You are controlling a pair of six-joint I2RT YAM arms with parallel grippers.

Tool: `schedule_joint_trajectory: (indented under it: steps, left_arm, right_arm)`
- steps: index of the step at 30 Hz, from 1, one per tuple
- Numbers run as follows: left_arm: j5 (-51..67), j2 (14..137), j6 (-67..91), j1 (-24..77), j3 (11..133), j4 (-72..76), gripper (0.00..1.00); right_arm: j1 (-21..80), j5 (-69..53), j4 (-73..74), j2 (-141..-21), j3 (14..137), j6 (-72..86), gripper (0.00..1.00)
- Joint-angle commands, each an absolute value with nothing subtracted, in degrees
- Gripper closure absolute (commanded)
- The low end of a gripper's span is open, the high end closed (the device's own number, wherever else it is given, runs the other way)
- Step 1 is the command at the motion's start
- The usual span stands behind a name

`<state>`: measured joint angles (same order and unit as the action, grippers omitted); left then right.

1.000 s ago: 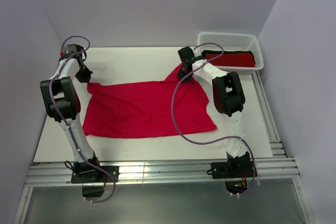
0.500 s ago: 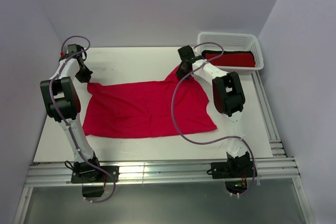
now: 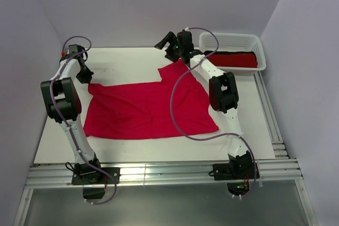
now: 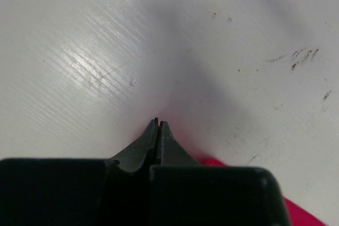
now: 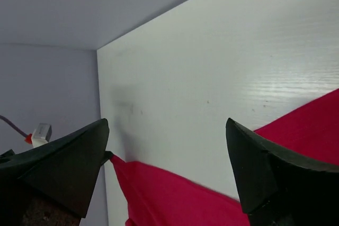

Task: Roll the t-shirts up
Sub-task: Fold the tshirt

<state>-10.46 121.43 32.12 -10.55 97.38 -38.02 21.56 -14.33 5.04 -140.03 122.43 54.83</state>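
Observation:
A bright red t-shirt (image 3: 148, 109) lies spread flat on the white table. My left gripper (image 3: 86, 78) is shut on its far left corner; the left wrist view shows the closed jaws (image 4: 158, 123) with a sliver of red fabric (image 4: 214, 161) beside them. My right gripper (image 3: 165, 47) hangs open above the table, behind the shirt's far right corner (image 3: 172, 70), holding nothing. In the right wrist view the wide-apart fingers (image 5: 166, 125) frame the shirt (image 5: 175, 199) below. A second red t-shirt (image 3: 235, 60) lies rolled in the basket.
A white lattice basket (image 3: 228, 36) stands at the far right corner of the table, with a black cloth (image 3: 225, 53) beside the rolled shirt. Grey walls close in on the left, back and right. Metal rails run along the near edge (image 3: 159, 173).
My right gripper opened, let go of the shirt's far right corner, and rose back and to the left. That corner now lies flat. The left gripper has not moved.

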Motion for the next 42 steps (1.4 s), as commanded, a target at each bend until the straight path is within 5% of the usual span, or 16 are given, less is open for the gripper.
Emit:
schedule_joint_trajectory:
  steps: [1, 11, 20, 26, 42]
  left_arm:
    - [-11.4, 118.4, 31.1, -10.1, 98.7, -38.0, 1.0]
    - [-10.9, 119.0, 31.8, -9.3, 99.3, -38.2, 1.0]
    - [-11.3, 118.6, 32.2, -8.2, 98.8, -38.6, 1.0]
    - [-11.2, 118.7, 32.6, -7.7, 99.1, -38.8, 1.0]
    - [-11.2, 119.0, 32.3, -7.4, 99.8, -38.9, 1.0]
  right_arm:
    - [19.4, -15.1, 0.5, -136.5, 117.0, 54.8, 0.02]
    - [17.8, -1.1, 21.1, -137.7, 127.5, 33.0, 0.25]
    - [16.7, -1.1, 17.4, -138.6, 123.3, 33.6, 0.31]
    - [16.9, -0.8, 29.5, -143.3, 133.3, 26.4, 0.32]
    - [17.2, 2.7, 34.8, -142.3, 126.8, 17.8, 0.4]
